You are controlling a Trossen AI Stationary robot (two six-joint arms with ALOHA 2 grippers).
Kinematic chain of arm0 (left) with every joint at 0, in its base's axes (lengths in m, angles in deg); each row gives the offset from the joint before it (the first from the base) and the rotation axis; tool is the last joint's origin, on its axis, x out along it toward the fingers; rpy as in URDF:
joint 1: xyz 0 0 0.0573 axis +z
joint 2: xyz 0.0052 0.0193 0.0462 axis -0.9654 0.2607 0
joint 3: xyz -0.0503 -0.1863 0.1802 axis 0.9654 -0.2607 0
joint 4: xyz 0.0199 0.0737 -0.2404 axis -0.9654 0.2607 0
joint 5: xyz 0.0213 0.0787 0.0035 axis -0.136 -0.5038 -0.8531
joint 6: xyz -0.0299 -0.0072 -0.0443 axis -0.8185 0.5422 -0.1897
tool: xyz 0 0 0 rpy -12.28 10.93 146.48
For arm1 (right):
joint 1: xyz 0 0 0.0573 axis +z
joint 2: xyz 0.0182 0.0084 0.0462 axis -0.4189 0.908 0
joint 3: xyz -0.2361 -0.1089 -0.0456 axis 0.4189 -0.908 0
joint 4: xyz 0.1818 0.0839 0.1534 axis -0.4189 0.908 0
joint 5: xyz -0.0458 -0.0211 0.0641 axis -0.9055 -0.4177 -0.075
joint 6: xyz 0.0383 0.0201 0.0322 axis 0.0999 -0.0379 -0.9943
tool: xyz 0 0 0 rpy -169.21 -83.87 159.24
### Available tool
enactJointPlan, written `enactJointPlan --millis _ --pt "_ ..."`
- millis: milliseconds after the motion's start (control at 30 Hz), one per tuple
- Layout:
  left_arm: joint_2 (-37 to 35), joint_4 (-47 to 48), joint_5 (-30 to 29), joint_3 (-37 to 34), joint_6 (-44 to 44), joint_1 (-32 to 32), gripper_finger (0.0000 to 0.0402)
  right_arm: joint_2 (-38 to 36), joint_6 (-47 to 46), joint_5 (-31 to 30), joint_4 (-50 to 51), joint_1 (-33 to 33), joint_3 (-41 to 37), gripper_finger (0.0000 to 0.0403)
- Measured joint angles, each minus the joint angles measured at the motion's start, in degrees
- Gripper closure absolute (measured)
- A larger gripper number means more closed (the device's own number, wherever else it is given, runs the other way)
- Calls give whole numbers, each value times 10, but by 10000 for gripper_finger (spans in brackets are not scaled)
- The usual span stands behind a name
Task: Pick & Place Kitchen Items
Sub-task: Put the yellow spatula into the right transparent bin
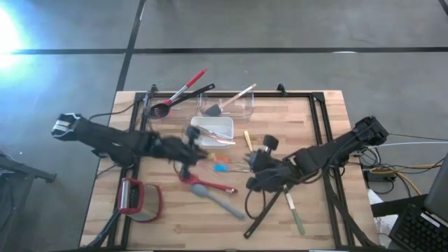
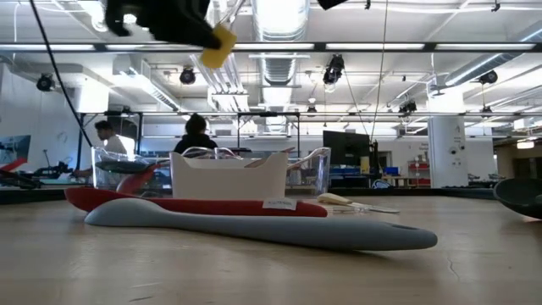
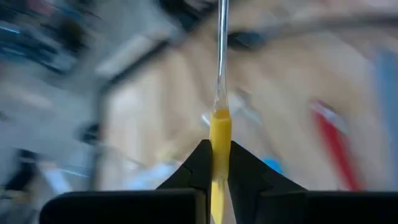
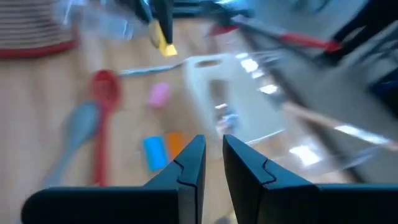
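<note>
Overhead, the left tool pinched a yellow-handled utensil above the bench, beside the white dish. The right tool, fingers slightly spread and empty, hung near the blue and orange pieces.

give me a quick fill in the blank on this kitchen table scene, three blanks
1. The left gripper is shut on a utensil with a ____ handle.
2. The right gripper holds ____.
3. In the low view, the grey-blue spatula lies in front of a ____ utensil.

Missing words: yellow; nothing; red
</note>
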Motion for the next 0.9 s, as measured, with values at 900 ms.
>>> enactJointPlan --millis 900 --pt "251 29 179 217 -133 425 371 -68 102 -49 12 -151 0 351"
